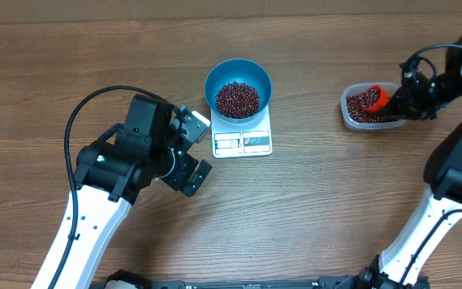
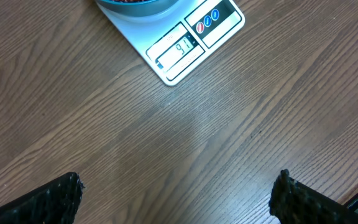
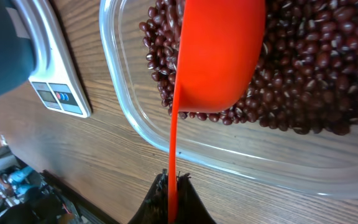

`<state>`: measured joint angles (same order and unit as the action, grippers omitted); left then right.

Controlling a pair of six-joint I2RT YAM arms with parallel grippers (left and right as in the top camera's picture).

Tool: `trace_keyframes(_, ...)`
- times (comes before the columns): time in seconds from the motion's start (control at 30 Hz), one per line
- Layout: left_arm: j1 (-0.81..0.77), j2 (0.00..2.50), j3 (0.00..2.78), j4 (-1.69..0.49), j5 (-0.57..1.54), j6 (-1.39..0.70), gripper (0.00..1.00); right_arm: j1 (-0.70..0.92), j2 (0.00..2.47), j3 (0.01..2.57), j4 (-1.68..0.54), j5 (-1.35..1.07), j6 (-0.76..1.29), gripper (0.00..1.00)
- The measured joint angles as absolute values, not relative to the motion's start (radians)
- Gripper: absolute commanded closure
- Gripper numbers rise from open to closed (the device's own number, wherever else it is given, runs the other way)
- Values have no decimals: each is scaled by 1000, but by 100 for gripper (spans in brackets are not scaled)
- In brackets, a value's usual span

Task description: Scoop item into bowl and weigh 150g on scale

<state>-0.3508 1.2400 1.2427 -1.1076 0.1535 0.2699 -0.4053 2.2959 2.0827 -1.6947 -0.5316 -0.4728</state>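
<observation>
Item: small dark red-brown beans (image 1: 237, 98), some in round blue bowl (image 1: 212, 84) on flat white scale (image 1: 243, 143), rest in clear plastic tub (image 1: 346, 110) | we reckon them loose, rolling: lift by red plastic scoop (image 3: 219, 56) | right gripper (image 3: 171, 190) clamped on scoop, left gripper (image 2: 179, 190) apart.

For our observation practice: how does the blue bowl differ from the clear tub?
The bowl is round and opaque blue; the tub is clear and rounded-rectangular. The bowl sits on the scale; the tub sits on the table. Only the tub has the red scoop in it. Both hold beans.
</observation>
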Motion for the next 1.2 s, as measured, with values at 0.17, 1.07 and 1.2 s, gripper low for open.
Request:
trace_keyframes(0.17, -351, 1240, 1243, -1108, 154, 270, 1, -437, 2296, 2032, -1695, -576, -512, 96)
trace_keyframes(1.07, -351, 1240, 1243, -1108, 153, 270, 0, -537, 2298, 1939, -1695, -820, -585, 96)
trace_keyframes(1.2, -351, 1240, 1243, -1108, 154, 270, 0, -536, 2298, 1939, -1695, -850, -587, 96)
